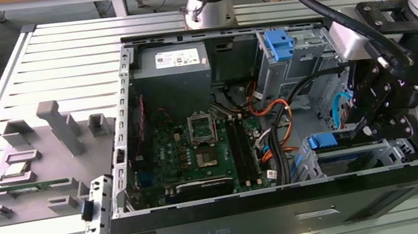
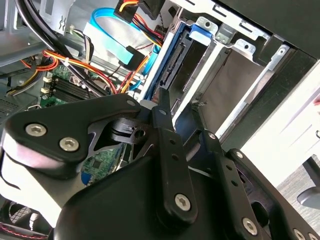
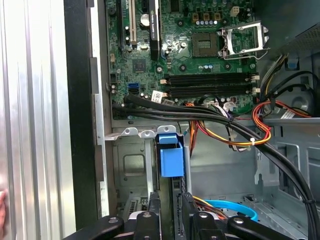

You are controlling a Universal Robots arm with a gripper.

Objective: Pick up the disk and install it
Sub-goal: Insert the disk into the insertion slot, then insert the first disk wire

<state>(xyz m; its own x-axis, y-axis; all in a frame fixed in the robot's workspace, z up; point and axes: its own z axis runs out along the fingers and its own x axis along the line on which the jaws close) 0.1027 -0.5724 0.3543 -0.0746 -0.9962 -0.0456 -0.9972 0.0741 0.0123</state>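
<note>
The disk (image 3: 171, 155) stands on edge in the metal drive bay (image 3: 131, 165) at the case's front corner, its blue carrier tab uppermost. In the second wrist view the disk (image 2: 175, 62) shows its dark connector edge and blue frame between the bay's walls. My gripper (image 3: 170, 199) sits over it, one black finger on each face, and looks shut on it. In the exterior view my gripper (image 1: 360, 130) hangs just to the right of the blue carrier (image 1: 324, 140), above the lower bay.
Black and orange cable bundles (image 3: 220, 122) run across just beside the bay. The motherboard (image 1: 197, 150) covers part of the case floor. A taller blue bracket (image 1: 279, 44) sits on the upper cage. A grey fixture (image 1: 34, 168) with small parts lies outside, at the exterior view's left.
</note>
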